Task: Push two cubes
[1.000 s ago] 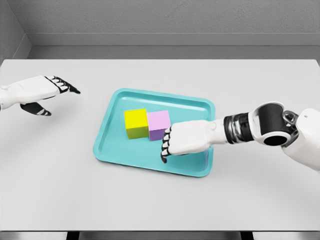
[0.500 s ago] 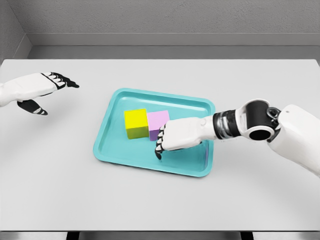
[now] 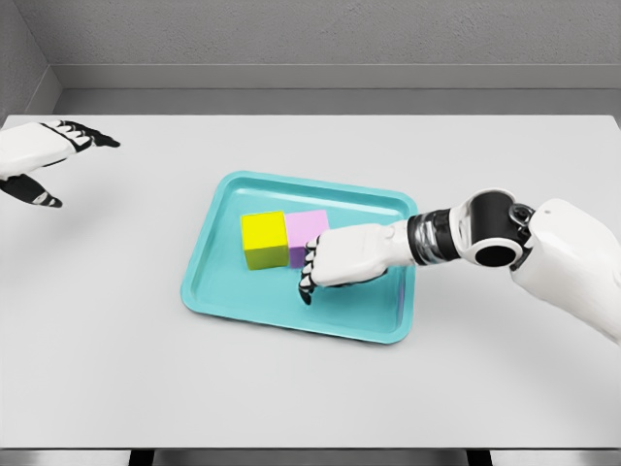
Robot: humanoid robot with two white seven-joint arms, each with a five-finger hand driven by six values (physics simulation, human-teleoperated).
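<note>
A yellow cube (image 3: 263,237) and a pink-purple cube (image 3: 307,230) stand side by side, touching, inside a teal tray (image 3: 228,296). My right hand (image 3: 312,268) reaches over the tray from the right, its curled black-tipped fingers against the near right side of the pink cube, hiding part of it. It holds nothing. My left hand (image 3: 60,146) hovers over the table at the far left, well away from the tray, fingers spread and empty.
The tray lies in the middle of a light grey table (image 3: 116,369). A grey wall runs along the table's far edge. Nothing else stands on the table.
My right hand has slid left across the tray up against the pink cube. My left hand has drawn back to the left and farther up the table. The cubes have barely shifted.
</note>
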